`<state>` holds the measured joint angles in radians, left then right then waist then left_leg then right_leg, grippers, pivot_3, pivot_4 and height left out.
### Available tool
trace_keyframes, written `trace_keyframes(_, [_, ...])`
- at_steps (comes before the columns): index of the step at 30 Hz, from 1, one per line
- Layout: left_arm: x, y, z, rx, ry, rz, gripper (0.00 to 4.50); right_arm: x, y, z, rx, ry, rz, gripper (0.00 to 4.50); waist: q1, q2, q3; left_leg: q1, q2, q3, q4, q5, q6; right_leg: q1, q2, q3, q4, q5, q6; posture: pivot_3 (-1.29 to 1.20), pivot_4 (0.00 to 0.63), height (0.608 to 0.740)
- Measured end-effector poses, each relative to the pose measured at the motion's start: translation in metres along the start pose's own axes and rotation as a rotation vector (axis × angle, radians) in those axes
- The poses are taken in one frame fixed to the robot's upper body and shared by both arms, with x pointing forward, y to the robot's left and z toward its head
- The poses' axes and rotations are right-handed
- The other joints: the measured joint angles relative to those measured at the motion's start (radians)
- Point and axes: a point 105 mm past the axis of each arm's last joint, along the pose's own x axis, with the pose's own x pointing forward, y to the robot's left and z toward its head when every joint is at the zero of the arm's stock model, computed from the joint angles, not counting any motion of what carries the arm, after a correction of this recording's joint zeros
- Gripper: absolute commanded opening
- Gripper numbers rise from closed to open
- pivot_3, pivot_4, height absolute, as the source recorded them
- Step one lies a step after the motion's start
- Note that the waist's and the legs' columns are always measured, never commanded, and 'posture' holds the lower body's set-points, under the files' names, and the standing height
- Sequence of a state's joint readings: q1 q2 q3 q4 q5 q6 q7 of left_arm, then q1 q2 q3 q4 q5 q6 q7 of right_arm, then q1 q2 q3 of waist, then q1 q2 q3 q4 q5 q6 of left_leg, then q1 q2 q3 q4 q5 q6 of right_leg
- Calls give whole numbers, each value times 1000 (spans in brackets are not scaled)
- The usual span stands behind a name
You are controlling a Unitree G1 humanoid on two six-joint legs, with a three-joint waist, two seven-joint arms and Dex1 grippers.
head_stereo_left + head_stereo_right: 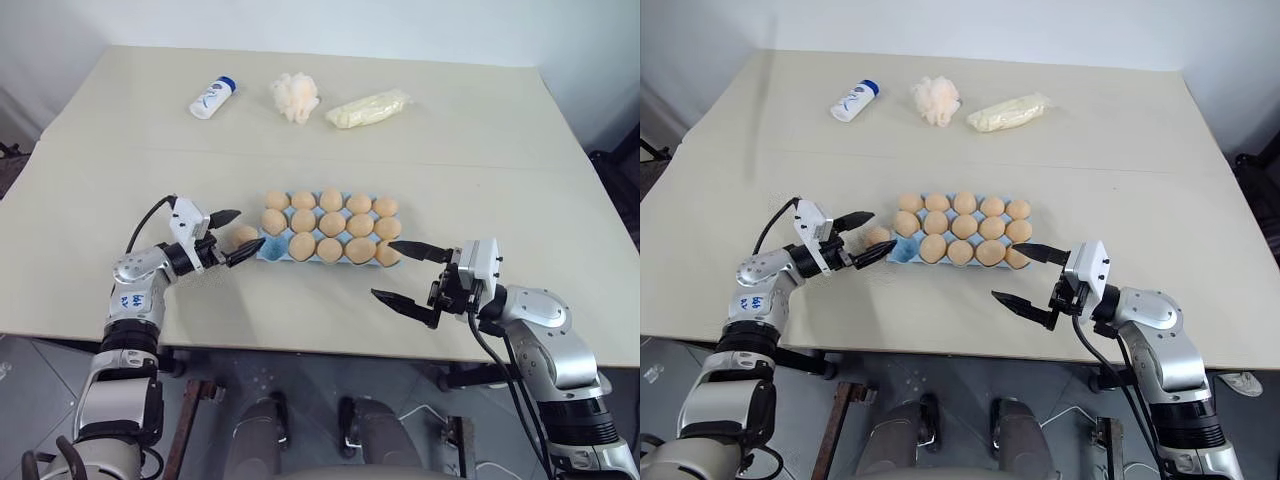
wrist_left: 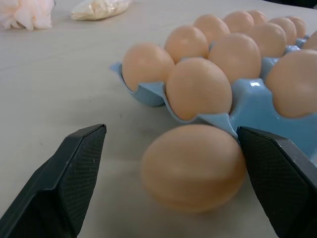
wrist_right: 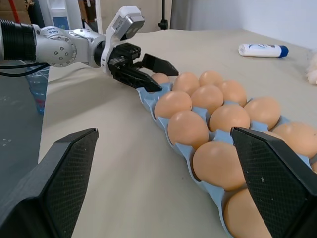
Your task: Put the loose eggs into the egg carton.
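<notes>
- Left gripper (image 1: pixel 234 237): jaws wide, empty, straddling loose egg (image 1: pixel 243 236) beside egg carton (image 1: pixel 270 250)
- Right gripper (image 1: pixel 408 273): wide, empty
- Risk: egg likely rolls away if one finger (image 2: pixel 69 173) touches first

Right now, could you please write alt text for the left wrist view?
One loose egg lies on the table between the open black fingers of the left tool, against the near edge of the blue egg carton, which holds many eggs.

A loose egg (image 2: pixel 193 166) is lying on the table (image 2: pixel 64 84) just beside the carton (image 2: pixel 250 101), between the left gripper's (image 2: pixel 173 186) spread fingers (image 2: pixel 74 168). Eggs are filling all but one of the carton's visible cups. Beyond the carton, a puff (image 2: pixel 27 12) and packet (image 2: pixel 99 7) are lying.
</notes>
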<state>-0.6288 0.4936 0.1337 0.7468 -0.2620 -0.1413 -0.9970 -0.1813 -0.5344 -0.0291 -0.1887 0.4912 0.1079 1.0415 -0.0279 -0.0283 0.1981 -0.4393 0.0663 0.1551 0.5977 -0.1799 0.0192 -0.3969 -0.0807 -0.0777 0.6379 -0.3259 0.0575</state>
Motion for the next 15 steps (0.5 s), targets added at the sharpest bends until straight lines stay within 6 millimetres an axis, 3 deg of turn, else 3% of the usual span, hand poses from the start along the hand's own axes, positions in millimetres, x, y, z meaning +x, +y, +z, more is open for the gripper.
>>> trace_keyframes(9, [-6,0,-4,-7,35,-27,4492,0,0,1,-1,1,-4,4500,0,0,0,0,0,0,0,0,0,0,0,0,0,0,0,0,150,740])
trace_keyframes(14, [5,-2,-3,-8,31,-47,4492,0,0,2,-3,1,-8,4500,3,0,0,0,0,0,0,0,0,1,-1,0,0,0,0,0,150,740])
trace_keyframes(15, [7,-2,-3,-7,29,-50,4304,0,0,2,-3,1,-9,4500,3,0,0,0,-1,0,0,0,0,1,-1,0,0,0,0,0,150,740])
